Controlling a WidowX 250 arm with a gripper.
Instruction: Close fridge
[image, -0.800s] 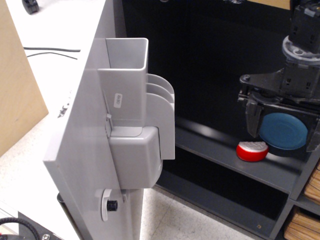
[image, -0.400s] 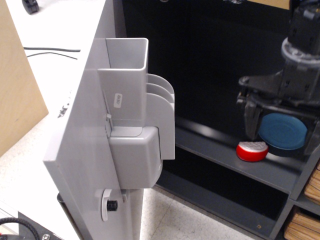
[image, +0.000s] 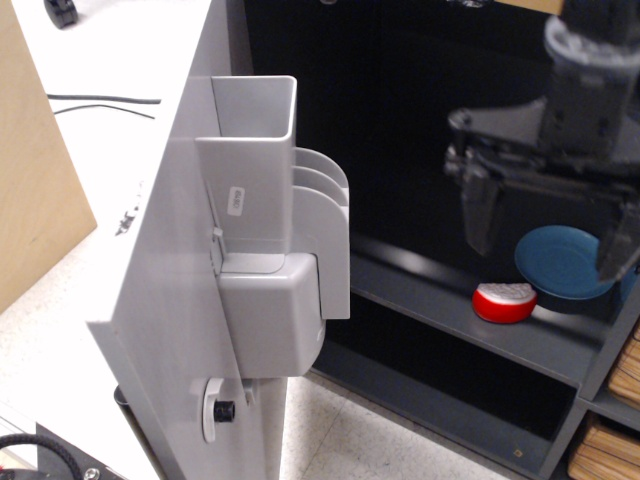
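The toy fridge stands open. Its light grey door (image: 165, 300) swings out toward me at the left, showing its inner side with grey bins (image: 275, 250). The dark shelved interior (image: 400, 150) fills the middle and right. My gripper (image: 545, 225) hangs at the upper right in front of the interior, above the shelf. Its two dark fingers (image: 480, 215) are spread wide apart and hold nothing. It is well to the right of the door and does not touch it. The door's outer face and handle are hidden.
A blue plate (image: 565, 262) and a red and white round object (image: 505, 301) sit on the grey shelf (image: 450, 300). A tan wooden panel (image: 30, 170) stands at the far left. A black cable (image: 100, 100) lies on the pale floor behind the door.
The gripper has moved up and to the left, away from the blue plate, whose right edge a finger now covers. The door has not moved.
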